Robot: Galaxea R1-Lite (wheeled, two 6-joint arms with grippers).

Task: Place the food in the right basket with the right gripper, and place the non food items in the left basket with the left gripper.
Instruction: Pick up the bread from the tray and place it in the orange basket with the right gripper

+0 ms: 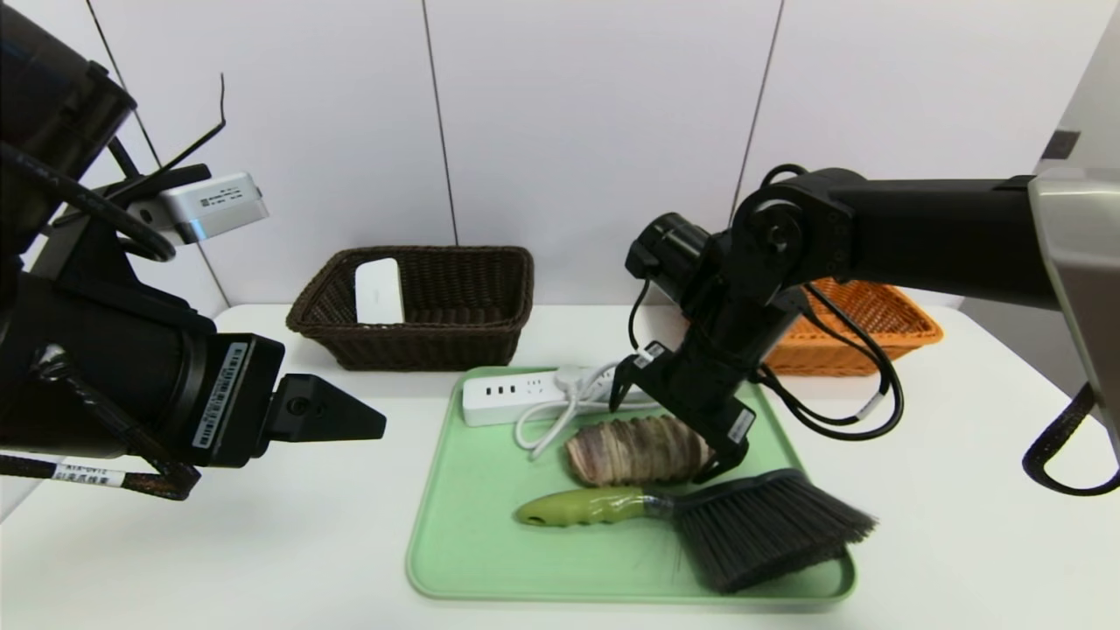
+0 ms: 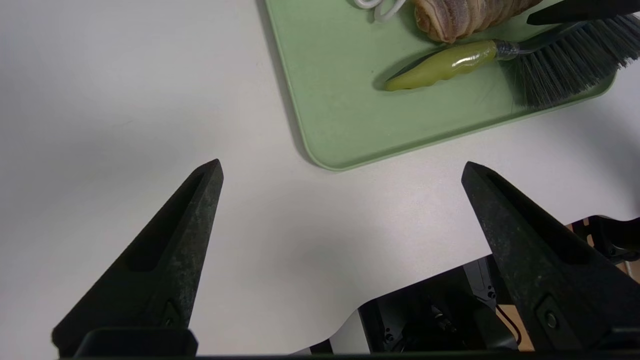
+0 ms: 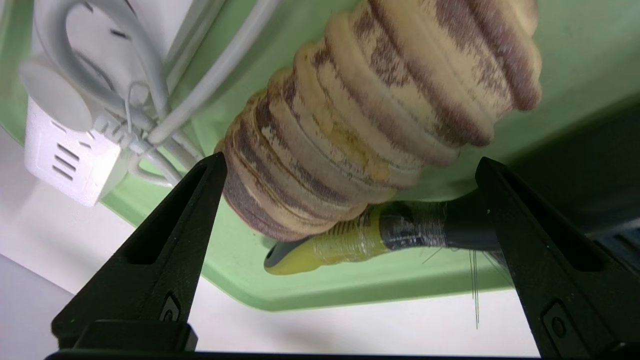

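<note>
Reach for the food: right pincer (image 1: pixel 669 424), tips spread apart, lowered around the bread roll (image 1: pixel 636 450) on the green tray (image 1: pixel 464 525), must next clamp; left pincer (image 2: pixel 340 170) spread, idle beside the tray.

Both baskets are woven wicker (dark left basket (image 1: pixel 420 306), orange right basket (image 1: pixel 862 328)), the brush (image 1: pixel 700 516) handle glossy plastic, the green tray (image 1: pixel 472 542) matt, the roll (image 1: pixel 639 451) rough-ridged.

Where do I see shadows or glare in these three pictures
Head view: soft shadow under the brush bristles on the tray. Left wrist view: glossy highlight on the brush handle. Right wrist view: dark shadow on the tray beside the bread roll.
</note>
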